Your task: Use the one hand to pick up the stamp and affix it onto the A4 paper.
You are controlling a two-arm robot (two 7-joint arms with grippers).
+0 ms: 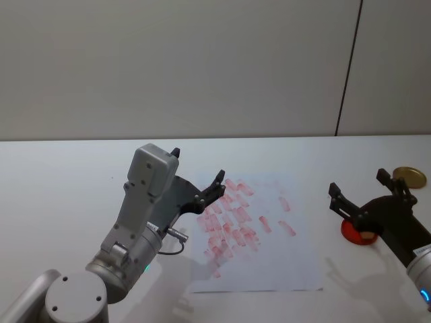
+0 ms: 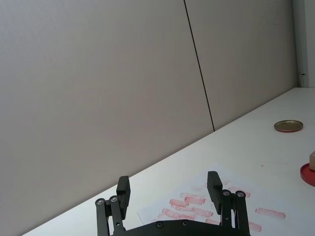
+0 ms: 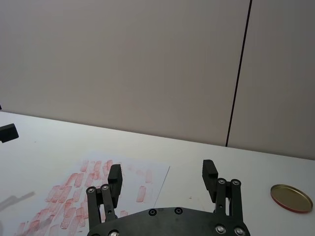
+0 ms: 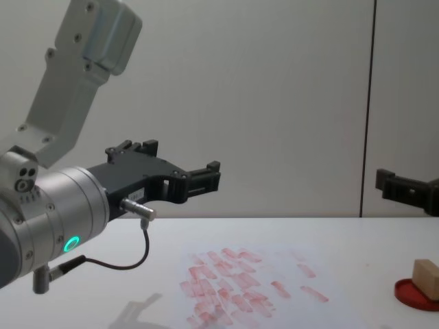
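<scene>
Fingers [image 2: 215, 186] apart on my left gripper [image 1: 197, 167], and it's holding nothing as it hangs in the air by the paper's left edge. Next along is the paper [image 1: 289, 262], flat on the table [image 1: 60, 182]. Its left half is thick with red prints, and a few more are scattered toward the right. Further right, my right gripper [image 1: 358, 183] hovers off the sheet, its two fingers spread wide too, and empty. Below it the red pad [image 1: 349, 233] sits on the table, apart from the paper. The stamp [image 4: 426, 277] stands on that pad, untouched. From the chest I see my right fingers up above it, not in contact. Out beyond, toward the table's far right, a round brass lid [image 1: 409, 176] lies flat.
</scene>
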